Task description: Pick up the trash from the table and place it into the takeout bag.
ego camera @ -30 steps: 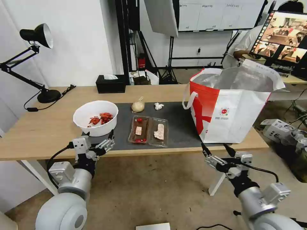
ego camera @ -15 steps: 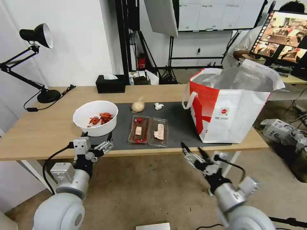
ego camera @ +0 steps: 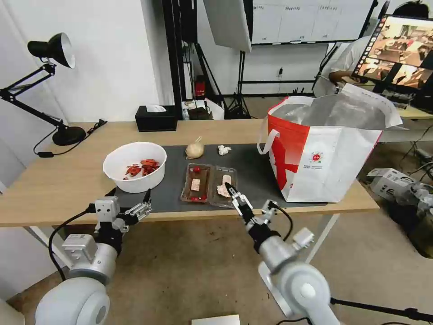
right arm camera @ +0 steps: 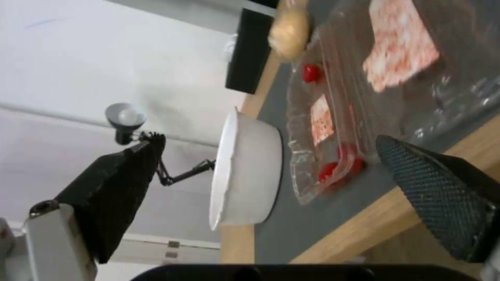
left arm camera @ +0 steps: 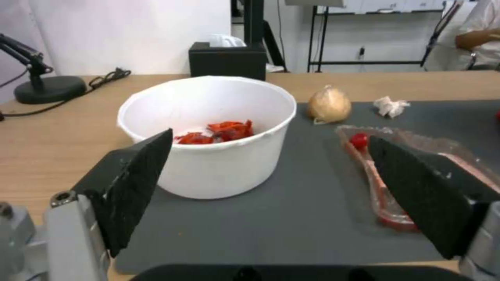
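I see the right gripper (ego camera: 234, 195) spread wide at the tabletop (ego camera: 54, 189) edge, just before the clear tray (ego camera: 209, 184). Left gripper (ego camera: 135, 205) also wide, facing the white bowl (ego camera: 134, 166); takeout bag (ego camera: 324, 153) stands rightward, black tissue box (ego camera: 156, 118) behind.

Left tool (ego camera: 135, 205) hangs low with its fingers apart. Right tool (ego camera: 234, 196) reaches forward, rolled sideways, fingers spread wide.

A long light-wood counter (ego camera: 54, 189) carries a large dark grey rectangular mat (ego camera: 252, 174). On the mat's left end sits a white round bowl (ego camera: 134, 166); to its right lies a clear hinged plastic tray (ego camera: 209, 184). Behind the tray lie a small tied beige pouch (ego camera: 195, 149) and, to its right, a crumpled white tissue (ego camera: 223, 150). A big white-and-red fabric takeout bag (ego camera: 324, 153) stands on the mat's right end. A black tissue box (ego camera: 156, 118) sits at the counter's back edge.
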Available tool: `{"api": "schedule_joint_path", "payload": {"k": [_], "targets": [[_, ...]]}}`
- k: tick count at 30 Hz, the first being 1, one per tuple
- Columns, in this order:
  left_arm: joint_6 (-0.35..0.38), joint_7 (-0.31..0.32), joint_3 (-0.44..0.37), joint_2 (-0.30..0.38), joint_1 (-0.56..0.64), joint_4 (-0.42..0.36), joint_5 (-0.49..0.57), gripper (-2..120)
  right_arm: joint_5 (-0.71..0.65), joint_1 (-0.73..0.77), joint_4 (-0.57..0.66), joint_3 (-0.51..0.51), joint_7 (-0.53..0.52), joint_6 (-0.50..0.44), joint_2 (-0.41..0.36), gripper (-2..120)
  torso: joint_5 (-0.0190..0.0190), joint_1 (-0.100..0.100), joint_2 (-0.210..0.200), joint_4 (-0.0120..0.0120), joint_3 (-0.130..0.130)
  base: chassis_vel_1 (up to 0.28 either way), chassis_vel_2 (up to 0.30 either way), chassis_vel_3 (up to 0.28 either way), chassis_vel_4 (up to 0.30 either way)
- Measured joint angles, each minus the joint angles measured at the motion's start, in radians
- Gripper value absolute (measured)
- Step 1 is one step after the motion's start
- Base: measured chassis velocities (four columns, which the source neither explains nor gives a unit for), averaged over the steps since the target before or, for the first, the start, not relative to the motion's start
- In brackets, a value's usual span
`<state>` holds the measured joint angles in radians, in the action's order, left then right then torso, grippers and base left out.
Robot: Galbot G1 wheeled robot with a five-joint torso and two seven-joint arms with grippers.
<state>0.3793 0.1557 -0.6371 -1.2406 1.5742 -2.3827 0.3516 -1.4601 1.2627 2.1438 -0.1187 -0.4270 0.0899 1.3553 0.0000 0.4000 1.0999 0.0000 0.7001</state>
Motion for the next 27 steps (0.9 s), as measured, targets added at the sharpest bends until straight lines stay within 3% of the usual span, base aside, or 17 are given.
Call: {"api": "schedule_joint_path", "payload": {"k": [11, 27], "targets": [[0.001, 0.011, -0.023, 0.017, 0.005, 0.016, 0.015, 100, -0.001, -0.080, -0.096, 0.065, -0.120, -0.011, 0.105, 100, -0.0003, 0.000, 0.000, 0.0001, 0.000, 0.000, 0.000, 0.000, 0.000], [0.002, 0.039, -0.021, 0.020, 0.006, 0.021, 0.044, 100, 0.002, -0.063, -0.111, 0.053, -0.143, -0.024, 0.158, 100, -0.0001, 0.000, 0.000, 0.0000, 0.000, 0.000, 0.000, 0.000, 0.000]]}}
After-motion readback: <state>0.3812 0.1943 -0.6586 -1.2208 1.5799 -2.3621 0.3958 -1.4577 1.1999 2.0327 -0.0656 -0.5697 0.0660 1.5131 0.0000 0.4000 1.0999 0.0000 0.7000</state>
